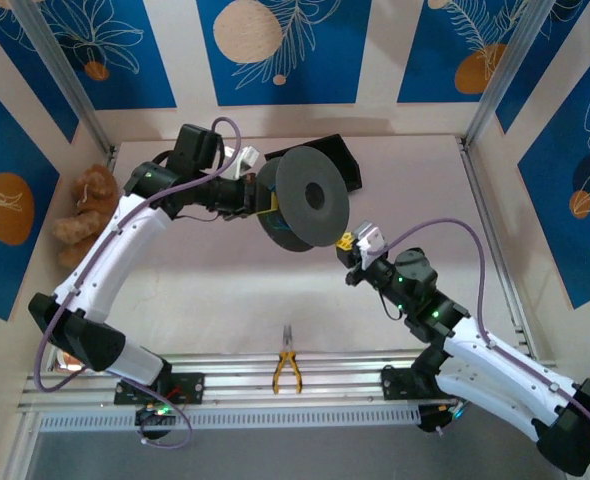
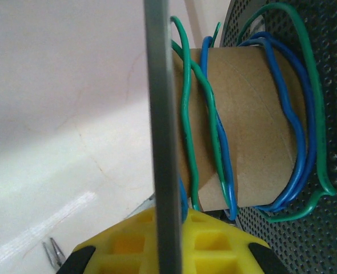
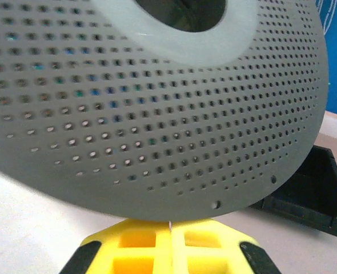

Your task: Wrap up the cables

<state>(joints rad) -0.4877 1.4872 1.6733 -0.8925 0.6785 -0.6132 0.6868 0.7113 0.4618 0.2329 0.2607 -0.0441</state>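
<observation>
A grey spool [image 1: 305,205] with perforated flanges is held up on edge above mid-table. Green and blue cables [image 2: 214,131] loop loosely round its cardboard core [image 2: 251,125], some strands bulging toward the far flange [image 2: 328,85]. My left gripper [image 1: 258,200] reaches in from the left, its yellow fingers [image 2: 214,245] shut on the thin edge of the near flange [image 2: 160,114]. Just past the spool's lower right rim sits my right gripper [image 1: 348,245]. In the right wrist view it [image 3: 171,225] is shut on nothing, directly under the flange [image 3: 157,103].
Yellow-handled pliers [image 1: 287,368] lie by the near rail. A black bin [image 1: 340,155] stands behind the spool, also seen from the right wrist [image 3: 311,191]. A brown plush toy [image 1: 85,205] sits at the left wall.
</observation>
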